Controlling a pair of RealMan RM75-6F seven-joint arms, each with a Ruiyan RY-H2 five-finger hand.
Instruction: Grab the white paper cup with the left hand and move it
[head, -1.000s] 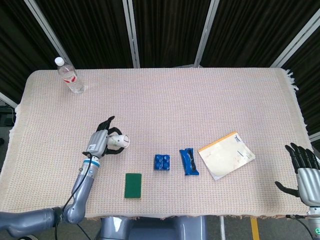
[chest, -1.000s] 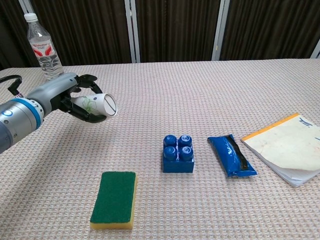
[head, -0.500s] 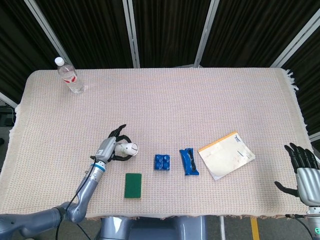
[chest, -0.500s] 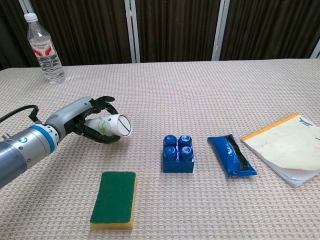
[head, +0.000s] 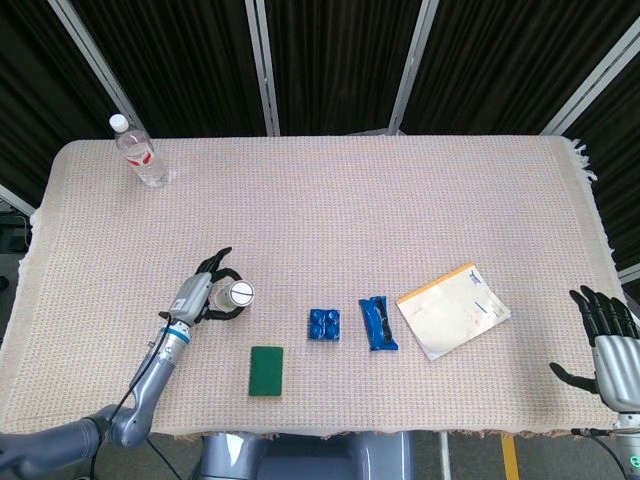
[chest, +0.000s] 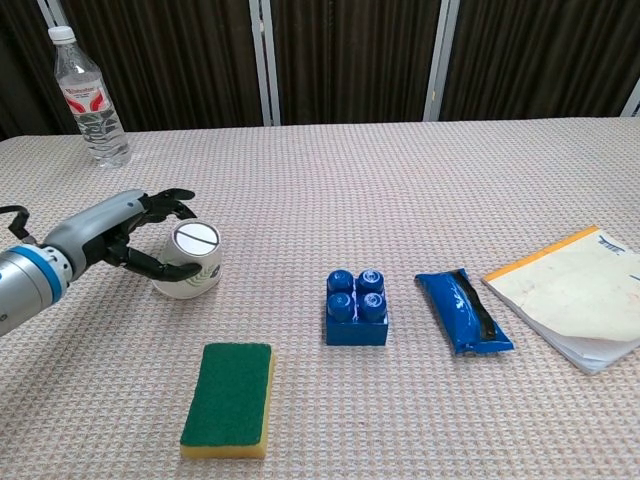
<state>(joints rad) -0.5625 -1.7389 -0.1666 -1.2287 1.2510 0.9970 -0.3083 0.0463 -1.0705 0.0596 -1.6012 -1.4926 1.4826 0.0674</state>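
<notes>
Chest view: left hand (chest: 125, 238) clasps white paper cup (chest: 189, 260), inverted and tilted, not yet standing on counter (chest: 400, 180). Recommend spreading fingers gently, avoiding tipping.

Both views were bright, evenly lit from overhead and sharp; shadows on the counter (chest: 420, 180) were faint and soft.
</notes>
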